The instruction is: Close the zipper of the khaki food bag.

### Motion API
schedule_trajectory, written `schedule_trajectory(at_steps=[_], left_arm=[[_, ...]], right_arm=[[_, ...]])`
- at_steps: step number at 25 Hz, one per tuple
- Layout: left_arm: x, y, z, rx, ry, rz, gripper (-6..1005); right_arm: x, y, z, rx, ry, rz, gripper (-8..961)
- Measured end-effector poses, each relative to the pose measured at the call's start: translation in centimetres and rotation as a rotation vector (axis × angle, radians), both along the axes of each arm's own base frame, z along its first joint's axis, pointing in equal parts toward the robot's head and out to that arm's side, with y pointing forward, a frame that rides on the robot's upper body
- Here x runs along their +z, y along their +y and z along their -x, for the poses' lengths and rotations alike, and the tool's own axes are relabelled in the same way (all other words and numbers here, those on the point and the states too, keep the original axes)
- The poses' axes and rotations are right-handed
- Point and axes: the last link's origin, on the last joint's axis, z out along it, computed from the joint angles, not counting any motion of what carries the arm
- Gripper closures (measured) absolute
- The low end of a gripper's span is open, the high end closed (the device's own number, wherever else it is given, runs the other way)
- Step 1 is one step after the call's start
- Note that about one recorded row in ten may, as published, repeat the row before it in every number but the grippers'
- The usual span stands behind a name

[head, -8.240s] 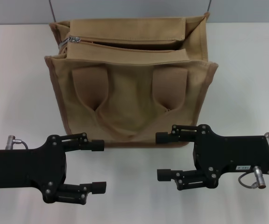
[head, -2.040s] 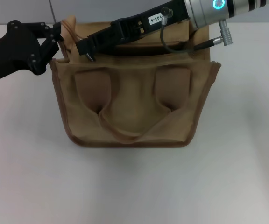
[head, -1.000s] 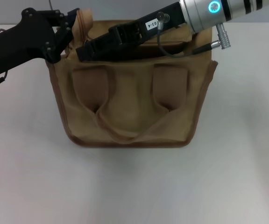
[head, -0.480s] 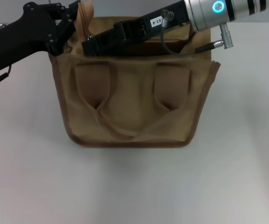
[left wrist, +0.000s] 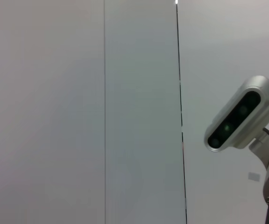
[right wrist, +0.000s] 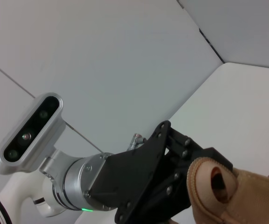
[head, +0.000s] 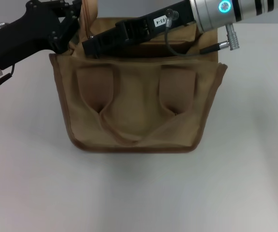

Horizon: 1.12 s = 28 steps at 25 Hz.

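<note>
The khaki food bag [head: 139,116] stands on the white table with its front pocket and two strap handles facing me. My left gripper [head: 76,19] is at the bag's top left corner, shut on a raised fold of its fabric [head: 88,12]. The right wrist view shows that fold [right wrist: 214,182] pinched in the left gripper [right wrist: 197,175]. My right gripper [head: 88,47] reaches from the upper right across the bag's top to its left end. The right arm hides the zipper, and its slider does not show.
The white table [head: 139,193] spreads in front of and beside the bag. A grey wall stands behind it. The left wrist view shows only the wall and the right arm's wrist camera [left wrist: 239,114].
My left gripper has moved up and to the right, lifting the bag's left corner fabric higher. My right gripper stays near the left end of the bag's top.
</note>
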Motion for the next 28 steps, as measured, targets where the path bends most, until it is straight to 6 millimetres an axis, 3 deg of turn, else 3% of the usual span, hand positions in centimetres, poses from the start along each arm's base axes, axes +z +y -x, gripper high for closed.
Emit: schedule_trajectory(at_steps=[9, 19, 28], left_arm=[[0.4, -0.4, 0.4, 0.008, -0.018, 0.010, 974], [-0.7, 0.3, -0.9, 0.000, -0.045, 0.035, 970], [0.0, 0.2, 0.0, 0.043, -0.072, 0.026, 965]], right_arm=[[0.0, 0.1, -0.3, 0.002, 0.003, -0.011, 595], [-0.1, 0.1, -0.1, 0.013, 0.002, -0.017, 652], [0.0, 0.1, -0.2, 0.009, 0.016, -0.020, 653]])
